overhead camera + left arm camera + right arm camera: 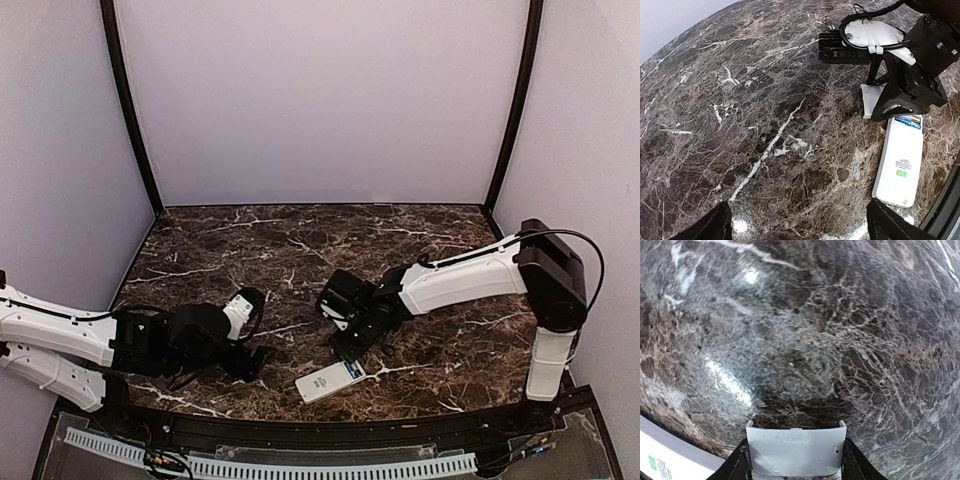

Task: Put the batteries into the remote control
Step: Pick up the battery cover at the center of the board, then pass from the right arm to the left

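the remote control (330, 381) lay back-up near the front edge of the bench (300, 240), blue batteries (910, 120) in its open bay. my right claw (352, 338) gripped the white cover plate (795, 452) by that end. my left claw (250, 360) stood wide open, well apart.

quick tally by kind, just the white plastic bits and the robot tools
remote control: 1
cover plate: 1
tools: 2, left tool and right tool
total: 4
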Motion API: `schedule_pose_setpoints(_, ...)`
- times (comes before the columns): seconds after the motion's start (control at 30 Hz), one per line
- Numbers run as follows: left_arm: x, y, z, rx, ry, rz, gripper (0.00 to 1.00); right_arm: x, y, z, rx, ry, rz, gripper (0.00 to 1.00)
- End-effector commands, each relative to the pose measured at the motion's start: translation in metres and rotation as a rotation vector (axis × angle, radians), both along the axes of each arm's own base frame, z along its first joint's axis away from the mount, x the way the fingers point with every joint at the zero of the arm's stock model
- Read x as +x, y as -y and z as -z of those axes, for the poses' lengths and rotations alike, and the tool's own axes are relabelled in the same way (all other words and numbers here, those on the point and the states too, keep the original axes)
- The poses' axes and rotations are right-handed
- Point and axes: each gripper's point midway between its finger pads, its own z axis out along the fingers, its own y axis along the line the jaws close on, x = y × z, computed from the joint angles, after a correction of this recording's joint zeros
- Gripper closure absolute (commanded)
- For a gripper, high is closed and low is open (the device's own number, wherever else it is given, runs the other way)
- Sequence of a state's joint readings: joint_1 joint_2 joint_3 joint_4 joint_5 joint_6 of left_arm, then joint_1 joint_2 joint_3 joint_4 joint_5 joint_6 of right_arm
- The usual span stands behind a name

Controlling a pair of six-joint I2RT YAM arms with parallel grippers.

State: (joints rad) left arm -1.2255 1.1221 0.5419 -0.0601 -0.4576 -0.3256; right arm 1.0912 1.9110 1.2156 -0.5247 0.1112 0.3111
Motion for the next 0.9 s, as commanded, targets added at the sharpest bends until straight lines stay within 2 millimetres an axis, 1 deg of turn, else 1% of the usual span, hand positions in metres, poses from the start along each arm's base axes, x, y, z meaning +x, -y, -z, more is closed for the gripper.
schedule_pose_setpoints(0.0,0.0,0.001,-0.003,0.003,-0.006,0.01,0.07,-0.018,0.019,0.019,-0.072,-0.075,0.003,0.56)
schedule_pose_setpoints(0.13,-0.001,0.002,-0.004,-0.001,-0.009,0.019,0.07,-0.019,0.017,0.017,-0.061,-0.074,-0.01,0.61)
schedule_pose_setpoints(0.23,-0.001,0.003,-0.006,-0.007,-0.007,0.026,0.07,-0.015,0.015,0.012,-0.049,-0.048,-0.026,0.62)
schedule_pose_setpoints(0.3,-0.002,0.006,-0.009,-0.016,-0.009,0.034,0.07,-0.01,0.012,0.004,-0.029,-0.013,-0.039,0.62)
schedule_pose_setpoints(0.37,-0.003,0.01,-0.014,-0.033,-0.016,0.046,0.08,-0.006,0.006,-0.008,0.011,0.029,-0.064,0.63)
schedule_pose_setpoints(0.4,-0.005,0.013,-0.016,-0.047,-0.026,0.059,0.08,-0.003,0.002,-0.016,0.042,0.055,-0.079,0.64)
schedule_pose_setpoints(0.5,-0.007,0.021,-0.032,-0.103,-0.044,0.08,0.08,0.003,-0.008,-0.041,0.129,0.135,-0.124,0.64)
schedule_pose_setpoints(0.53,-0.009,0.023,-0.037,-0.126,-0.058,0.09,0.09,0.006,-0.012,-0.055,0.17,0.171,-0.138,0.64)
schedule_pose_setpoints(0.6,-0.011,0.026,-0.051,-0.173,-0.079,0.1,0.1,0.006,-0.015,-0.074,0.228,0.222,-0.176,0.64)
schedule_pose_setpoints(0.67,-0.012,0.032,-0.072,-0.231,-0.09,0.117,0.11,0.004,-0.019,-0.097,0.3,0.279,-0.22,0.64)
schedule_pose_setpoints(0.7,-0.014,0.037,-0.086,-0.265,-0.091,0.134,0.12,0.003,-0.022,-0.109,0.338,0.307,-0.246,0.64)
schedule_pose_setpoints(0.73,-0.015,0.039,-0.094,-0.286,-0.094,0.142,0.12,0.001,-0.024,-0.124,0.383,0.336,-0.272,0.64)
schedule_pose_setpoints(0.8,-0.015,0.049,-0.119,-0.343,-0.091,0.163,0.13,-0.004,-0.029,-0.153,0.472,0.397,-0.323,0.63)
schedule_pose_setpoints(0.87,-0.013,0.057,-0.132,-0.361,-0.098,0.174,0.14,-0.007,-0.033,-0.179,0.538,0.461,-0.368,0.62)
